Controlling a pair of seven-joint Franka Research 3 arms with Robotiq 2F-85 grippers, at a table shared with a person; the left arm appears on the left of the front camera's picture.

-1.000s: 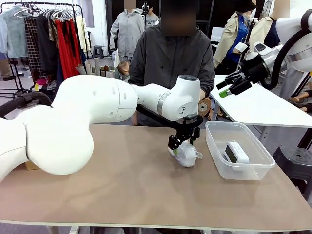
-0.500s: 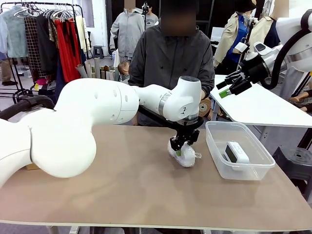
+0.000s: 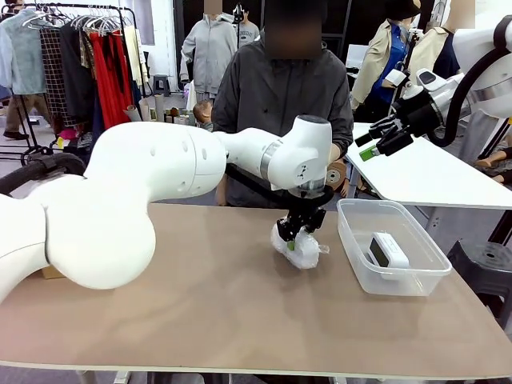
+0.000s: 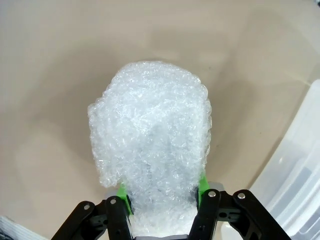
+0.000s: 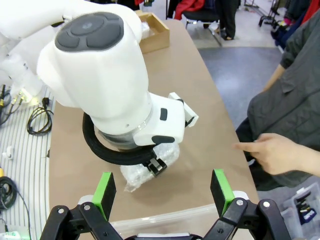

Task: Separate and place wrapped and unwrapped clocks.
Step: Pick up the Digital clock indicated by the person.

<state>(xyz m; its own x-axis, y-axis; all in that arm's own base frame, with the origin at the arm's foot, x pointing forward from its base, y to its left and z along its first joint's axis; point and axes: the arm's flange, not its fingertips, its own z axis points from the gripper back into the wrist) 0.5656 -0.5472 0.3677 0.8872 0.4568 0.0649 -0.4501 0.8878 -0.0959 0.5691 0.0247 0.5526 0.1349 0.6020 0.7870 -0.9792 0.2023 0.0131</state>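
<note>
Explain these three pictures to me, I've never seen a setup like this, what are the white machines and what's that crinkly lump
These are two white robot arms at a tan table, with a person at the far side. The wide picture comes from a fixed camera between the arms. The other two come from cameras on each arm's wrist, looking along its fingers. The left gripper is shut on a bubble-wrapped lump, a wrapped clock, just lifted off the table. The right gripper is open and raised off to the side, holding nothing. Beside the lump stands a clear plastic tub with a bare white clock inside. A cardboard box sits at the table's other end.
</note>
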